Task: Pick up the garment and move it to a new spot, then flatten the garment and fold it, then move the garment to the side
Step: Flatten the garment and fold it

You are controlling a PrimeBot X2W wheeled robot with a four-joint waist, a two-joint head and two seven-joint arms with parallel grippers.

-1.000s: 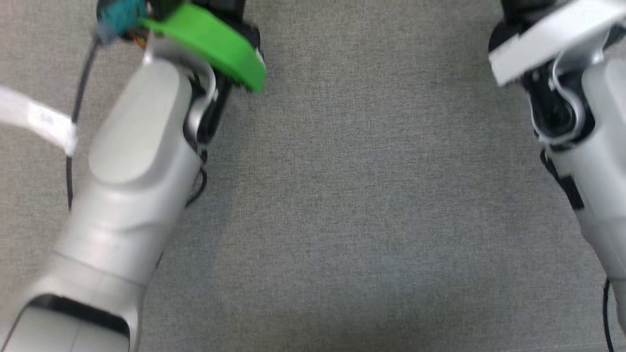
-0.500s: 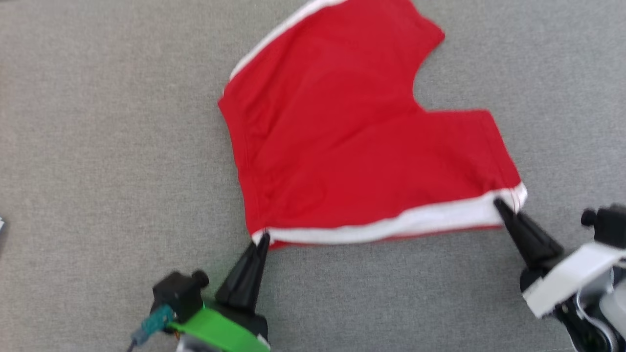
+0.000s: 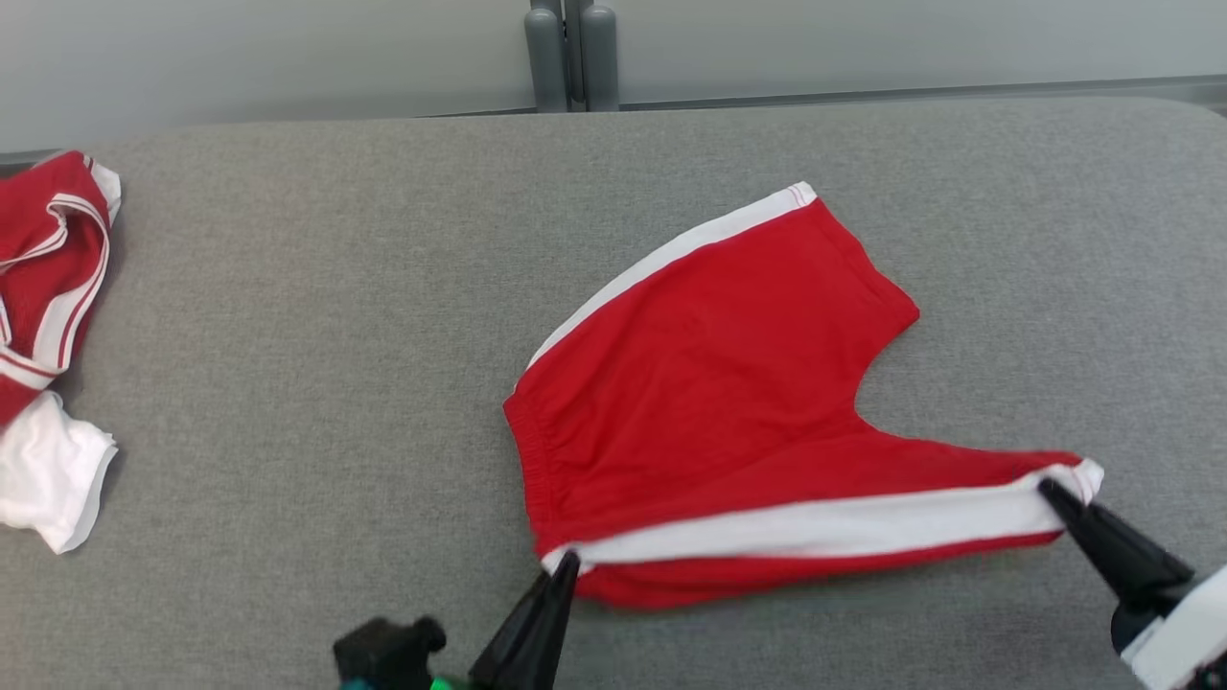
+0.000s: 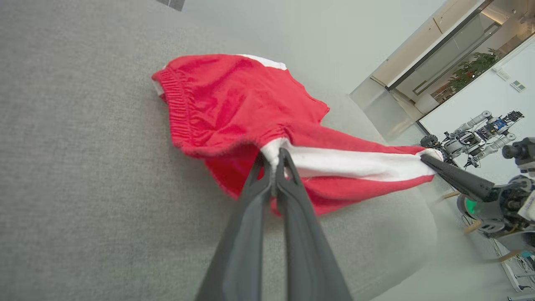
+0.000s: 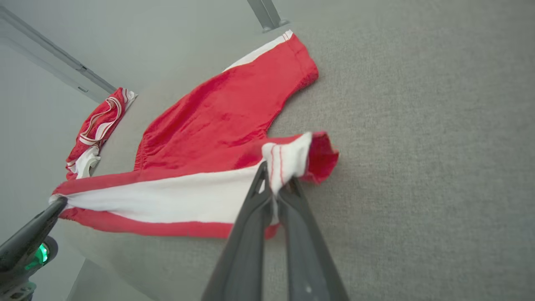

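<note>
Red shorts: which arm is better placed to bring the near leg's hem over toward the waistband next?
Right, likely. The right gripper is shut on the white-striped hem corner of the red shorts, raised off the grey table. The left gripper is shut on the waistband corner, anchoring that end.

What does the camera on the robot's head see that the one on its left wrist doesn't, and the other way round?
Head view: a second heap of red and white clothes at the left edge of the grey table, and grey posts behind it.
Left wrist view: the room beyond, with a leafy plant and what looks like another machine.
Both: the red shorts on the table, with the left tool and right tool each shut on one end of the white stripe, stretching it between them.
</note>
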